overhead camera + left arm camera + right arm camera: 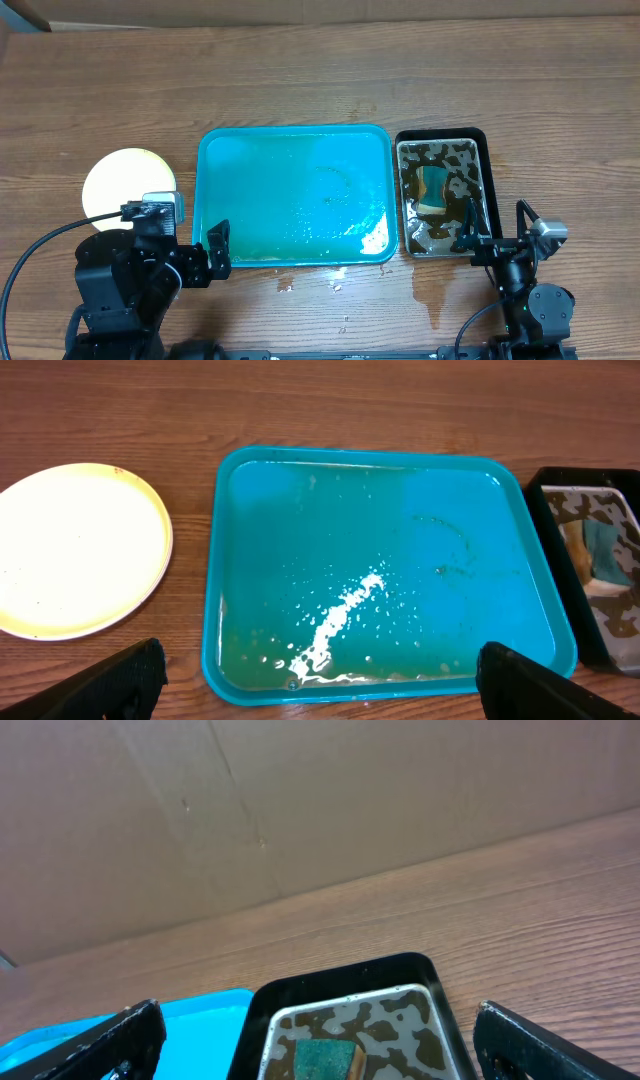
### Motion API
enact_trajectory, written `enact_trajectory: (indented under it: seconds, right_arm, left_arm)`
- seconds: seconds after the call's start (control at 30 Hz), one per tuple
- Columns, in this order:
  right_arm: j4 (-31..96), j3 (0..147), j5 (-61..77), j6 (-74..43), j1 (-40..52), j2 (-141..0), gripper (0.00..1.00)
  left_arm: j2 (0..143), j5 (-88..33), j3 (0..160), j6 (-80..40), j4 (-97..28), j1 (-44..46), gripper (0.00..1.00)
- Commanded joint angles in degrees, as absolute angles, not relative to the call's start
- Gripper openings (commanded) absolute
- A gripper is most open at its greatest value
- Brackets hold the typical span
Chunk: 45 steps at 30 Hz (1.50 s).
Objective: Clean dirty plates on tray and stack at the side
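Water sheen coats the teal plastic tray, a round-cornered rectangle mid-frame; a smooth round pale-yellow plate lies left of it on the grained wooden table. Both the left gripper and right gripper gape wide at the lower edge.

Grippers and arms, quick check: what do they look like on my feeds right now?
The left arm and right arm are matte black. The left gripper and right gripper each have two plain black wedge-shaped fingers, no markings visible. Each wrist carries a silver-grey camera block. A black cable loops off the left arm; the right has a round joint housing.
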State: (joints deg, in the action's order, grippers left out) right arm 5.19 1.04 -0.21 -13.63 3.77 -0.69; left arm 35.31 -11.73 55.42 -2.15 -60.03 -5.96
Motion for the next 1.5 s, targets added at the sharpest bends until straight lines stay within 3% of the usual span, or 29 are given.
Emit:
enact_trajectory:
  seconds: [0.0,0.27,0.47,0.83,1.17,1.47]
  right_arm:
    - [4.84,0.45,0.08,-13.28,3.55,-0.16,1.0]
    - [4.84,0.45,0.08,-13.28,3.55,-0.16,1.0]
    - [4.84,0.45,0.08,-13.28,3.55,-0.16,1.0]
    - [4.84,0.45,0.08,-13.28,3.55,-0.16,1.0]
    - [4.84,0.45,0.08,-13.28,3.55,-0.16,1.0]
    - [4.84,0.45,0.08,-13.28,3.55,-0.16,1.0]
  left_arm:
    - [34.89,-11.4,55.16,-2.31,-60.05,-5.06,1.0]
    - [30.94,-8.71,54.13,-1.37,-60.12,-2.59,1.0]
    - [21.82,-7.05,43.2,-1.28,-53.71,2.13,1.0]
    - [4.99,-7.09,13.93,-9.32,-22.06,3.14,1.0]
    - [0.19,-4.29,0.1,-8.8,6.52,3.14,1.0]
    - [0.21,-3.6,0.27,-6.42,-4.08,3.14,1.0]
